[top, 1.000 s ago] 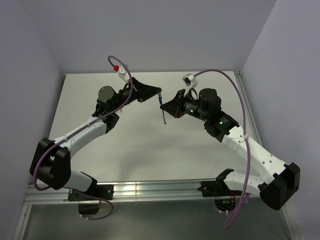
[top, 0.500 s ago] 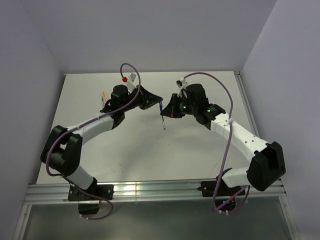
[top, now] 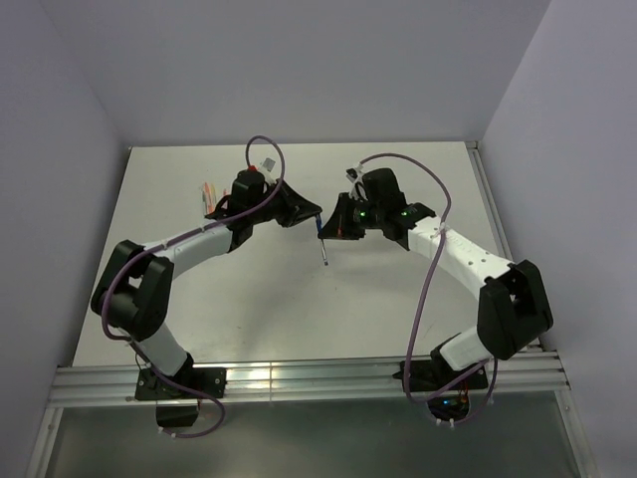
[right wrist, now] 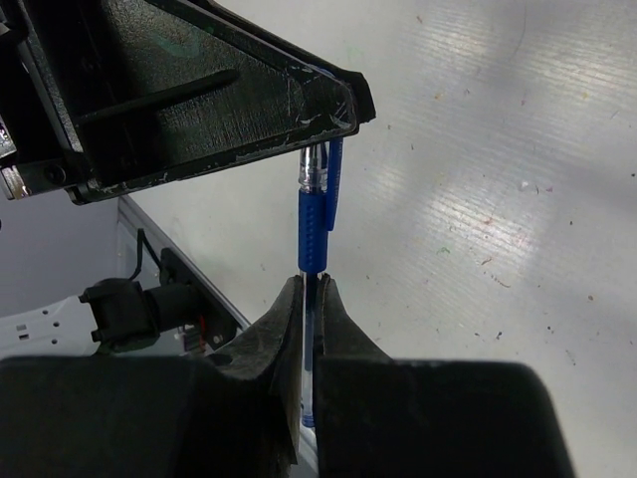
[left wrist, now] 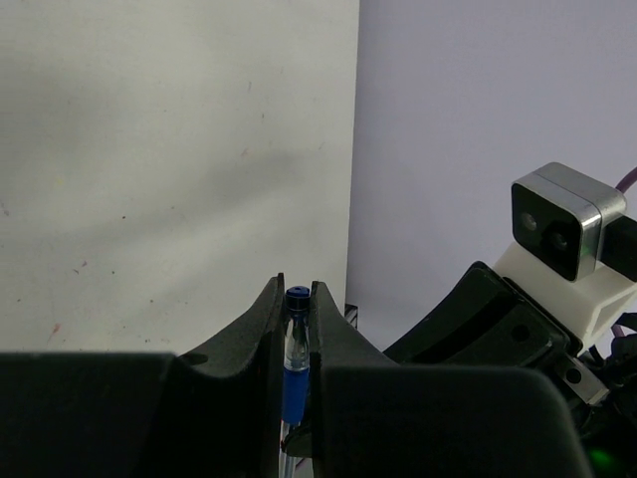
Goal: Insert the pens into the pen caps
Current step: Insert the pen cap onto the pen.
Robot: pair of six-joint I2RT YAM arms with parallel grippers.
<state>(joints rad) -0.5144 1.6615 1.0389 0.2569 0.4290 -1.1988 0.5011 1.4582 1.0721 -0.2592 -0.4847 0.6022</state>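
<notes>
In left claw [left wrist: 296, 295], pen cap [right wrist: 334, 184]; in right claw [right wrist: 310, 289], pen [right wrist: 312, 234]; other pens [top: 208, 194] far left.

Soft even light, faint shadows, mild glare

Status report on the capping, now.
Left pincer shut on blue cap. Right pincer shut on blue pen. Pen end meets cap; full seating unclear. Nothing in the way.
</notes>
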